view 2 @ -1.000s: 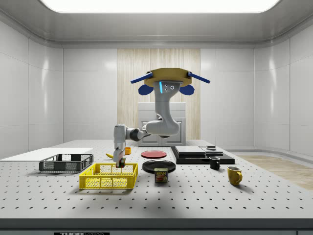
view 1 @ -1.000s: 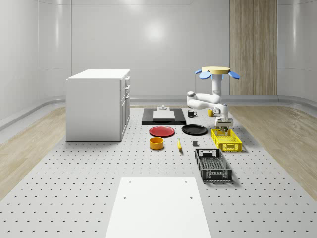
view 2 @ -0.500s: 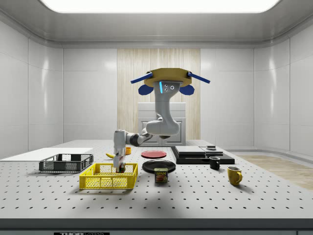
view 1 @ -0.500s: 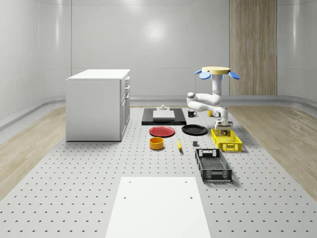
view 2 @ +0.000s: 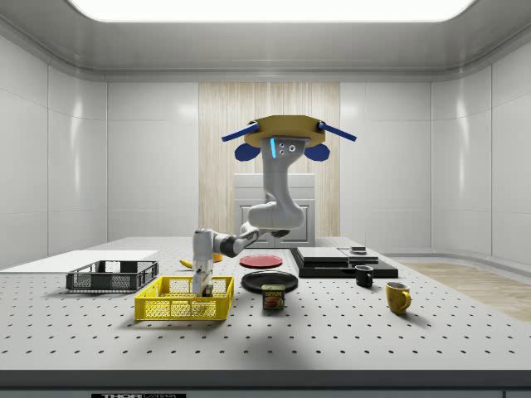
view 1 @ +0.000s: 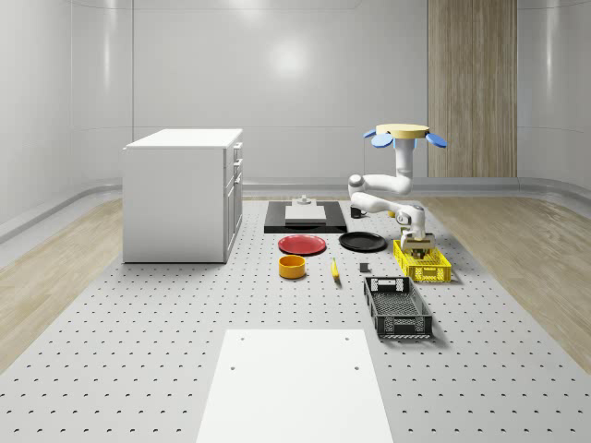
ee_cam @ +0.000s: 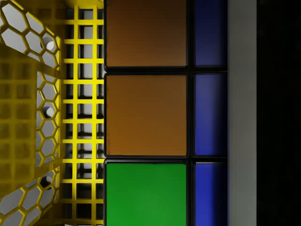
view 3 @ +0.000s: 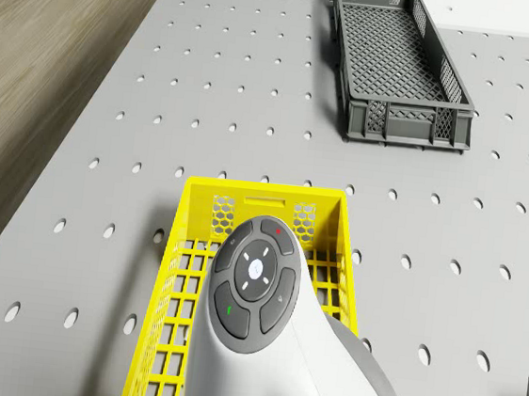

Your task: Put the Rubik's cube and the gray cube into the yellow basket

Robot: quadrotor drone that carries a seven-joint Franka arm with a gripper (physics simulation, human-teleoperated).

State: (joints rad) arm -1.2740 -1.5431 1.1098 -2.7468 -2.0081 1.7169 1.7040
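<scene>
My drone point(view 1: 403, 132) hovers over the table behind the yellow basket point(view 1: 429, 274), and its arm reaches down into the basket. My gripper point(view 1: 417, 247) sits low inside the yellow basket point(view 2: 184, 308), below its rim in the side view, where the gripper point(view 2: 199, 290) points straight down. In the wrist view the Rubik's cube point(ee_cam: 146, 115) shows orange, green and blue tiles tight against a grey finger point(ee_cam: 242, 113), just above the basket's mesh floor point(ee_cam: 84, 117). The gripper is shut on the cube. A small grey block point(view 1: 364, 269) lies on the table to the basket's left in the whole-scene view.
A dark grey crate point(view 1: 397, 307) stands nearer the camera than the basket. A black plate point(view 1: 362, 242), a red plate point(view 1: 302, 245), an orange bowl point(view 1: 292, 267) and a banana point(view 1: 334, 269) lie to the left. A white cabinet point(view 1: 183, 194) stands far left. A Spam can point(view 2: 273, 297) sits beside the basket.
The arm has lowered the gripper and the Rubik's cube from above the basket's rim down into the basket. The drone has stayed in place.
</scene>
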